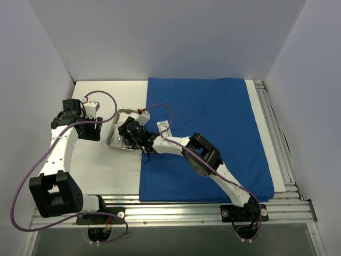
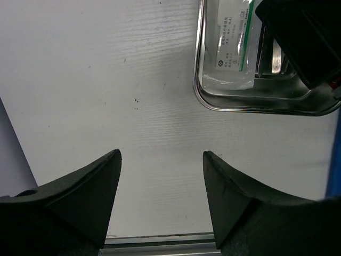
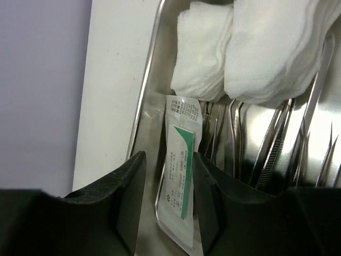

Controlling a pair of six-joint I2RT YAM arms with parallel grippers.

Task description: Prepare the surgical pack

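The royal-blue drape (image 1: 213, 122) is lying flat over the right part of the bench (image 1: 101, 170), reaching from near its far edge almost to its near edge. The steel tray (image 1: 114, 134) is sitting on the bare bench top, just beside the drape's left edge.

The right arm is reaching across the drape to the tray, with the right gripper (image 3: 169, 160) hanging over the tray's inside. Its fingers (image 3: 128, 186) are standing parted, with a white sachet (image 3: 181, 181) marked in green lying between them along the tray's wall. There is a gap on the sachet's left side, so they are not clamping it. Further along the tray, thin metal instruments (image 3: 266, 154) are lying side by side, and the white gauze wad (image 3: 256, 48) is resting on top of them.

A second sachet (image 1: 163, 127) is lying on the drape, near the tray.

The left gripper (image 2: 161, 157) is hovering over the bare bench to the left of the tray, its fingers (image 2: 96, 192) spread wide and holding nothing.
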